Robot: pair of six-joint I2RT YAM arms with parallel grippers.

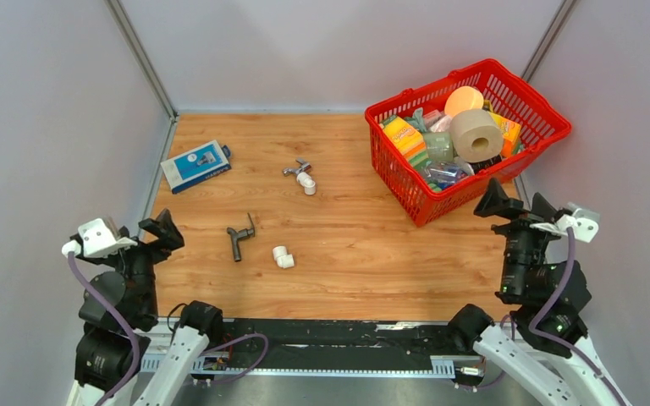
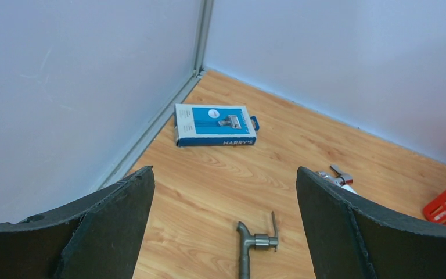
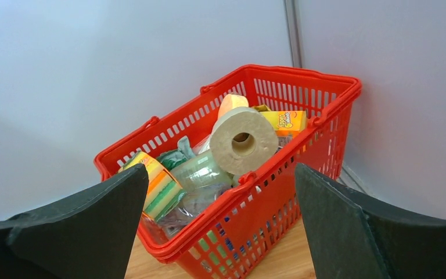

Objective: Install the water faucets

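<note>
Wooden table (image 1: 372, 262), grey walls on three sides. Both arms sit back at the near edge, one at each corner.

Left gripper (image 1: 162, 230): jaws spread wide, nothing between them. It hangs above the near-left part of the table. In its wrist view (image 2: 225, 174) the two dark pads frame wood and the dark grey faucet.

Right gripper (image 1: 518, 205): jaws also wide apart and empty (image 3: 220, 170). It sits near the front corner of a red basket (image 1: 402, 182) and faces it.

Dark grey faucet (image 1: 239, 238): lies flat on the table, left of centre, apart from both grippers. The left wrist camera shows it just ahead, low in the gap between the pads (image 2: 250, 244).

Chrome faucet (image 1: 296, 168): lies farther back, near mid-table. A white elbow fitting (image 1: 306, 183) touches its near end; whether the two are joined cannot be told. From the left wrist it is only partly seen past the right pad (image 2: 338, 175).

A second white elbow fitting (image 1: 283, 256) lies loose, just right of the grey faucet.

A blue box (image 1: 195, 165) lies flat near the left wall, marked HARRY'S in the wrist view (image 2: 215, 124).

The basket (image 3: 250, 232) stands in the far-right corner, piled with a paper roll (image 3: 243, 141), a striped sponge pack (image 3: 159, 186), an orange ball (image 1: 464, 100) and other packets.
</note>
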